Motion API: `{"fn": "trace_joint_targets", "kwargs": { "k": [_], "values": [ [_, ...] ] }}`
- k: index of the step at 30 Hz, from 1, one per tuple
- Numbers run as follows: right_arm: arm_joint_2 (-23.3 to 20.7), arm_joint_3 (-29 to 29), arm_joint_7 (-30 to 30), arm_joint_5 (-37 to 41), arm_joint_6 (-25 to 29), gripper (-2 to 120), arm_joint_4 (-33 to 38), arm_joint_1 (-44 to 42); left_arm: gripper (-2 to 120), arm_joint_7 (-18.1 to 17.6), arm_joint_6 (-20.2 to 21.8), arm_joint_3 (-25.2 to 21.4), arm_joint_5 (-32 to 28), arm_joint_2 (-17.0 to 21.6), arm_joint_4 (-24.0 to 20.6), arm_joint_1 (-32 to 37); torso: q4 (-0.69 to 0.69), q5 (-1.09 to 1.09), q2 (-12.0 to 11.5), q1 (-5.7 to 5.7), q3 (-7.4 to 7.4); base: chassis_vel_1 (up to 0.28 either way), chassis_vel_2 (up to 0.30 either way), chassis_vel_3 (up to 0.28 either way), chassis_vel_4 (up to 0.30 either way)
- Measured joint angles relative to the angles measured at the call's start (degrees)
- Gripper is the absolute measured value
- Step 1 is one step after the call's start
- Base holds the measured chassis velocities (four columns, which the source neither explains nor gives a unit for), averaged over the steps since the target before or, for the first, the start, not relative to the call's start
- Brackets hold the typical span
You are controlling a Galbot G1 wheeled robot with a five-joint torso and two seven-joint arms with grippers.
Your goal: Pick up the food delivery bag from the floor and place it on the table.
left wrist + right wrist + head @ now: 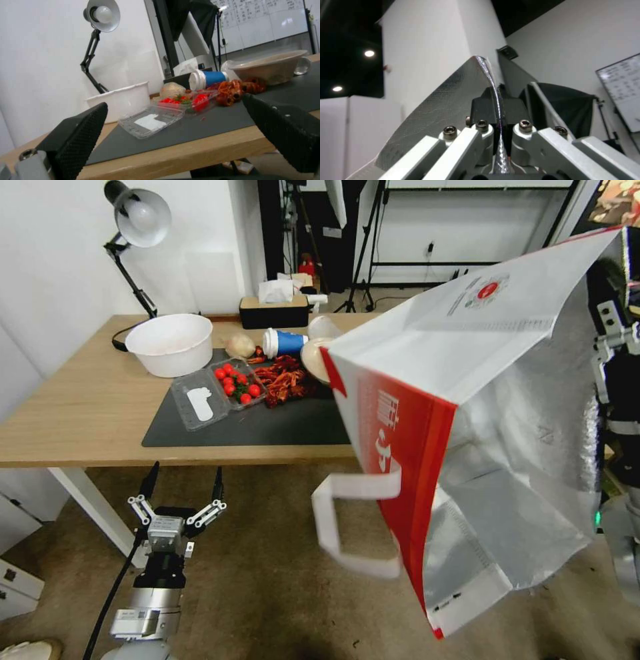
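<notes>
Right claw point(498, 117) pinches the bag point(480, 447) by its thin foil rim; the bag hangs tilted, looks light and floppy. Left claw point(181, 493) is spread, idle below the surface point(80, 413).

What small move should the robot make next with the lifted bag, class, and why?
Probably carry it forward over the table. The right gripper, shut on the food delivery bag, holds it tilted in the air, partly past the table's near edge; the left gripper hangs open below.
</notes>
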Motion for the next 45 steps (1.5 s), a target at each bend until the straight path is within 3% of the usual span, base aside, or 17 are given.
{"fn": "trace_joint_targets", "kwargs": {
  "k": [4, 23, 30, 45],
  "values": [
    [-1.2, -0.7, 5.9, 0.6, 0.0, 0, -1.1, 2.4, 100, 0.0, 0.0, 0.5, 0.7, -0.3, -0.1, 0.0, 0.0, 0.0, 0.0, 0.0, 0.0, 0.0, 0.0, 0.0, 0.0],
    [-5.6, -4.5, 21.6, 7.3, 0.1, 0, -8.0, 14.4, 100, 0.0, -0.1, 1.9, 2.7, -1.4, 0.0, 0.5, 0.0, -0.01, 0.0, -0.02, -0.02, 0.0, 0.0, 0.0, 0.0],
    [-7.6, -8.6, 33.8, 8.9, -3.5, 0, -12.7, 21.0, 100, 0.0, -0.3, 2.5, 3.8, -1.8, 0.1, 0.8, 0.0, 0.0, 0.0, -0.01, -0.02, 0.0, 0.0, 0.0, 0.0],
    [-8.9, -12.4, 34.8, 10.3, -5.3, 0, -22.8, 27.1, 100, -0.3, -0.6, 3.8, 5.5, -2.9, 0.2, 1.2, 0.0, 0.0, 0.0, -0.01, -0.02, 0.0, 0.0, 0.0, 0.0]
  ]
}}
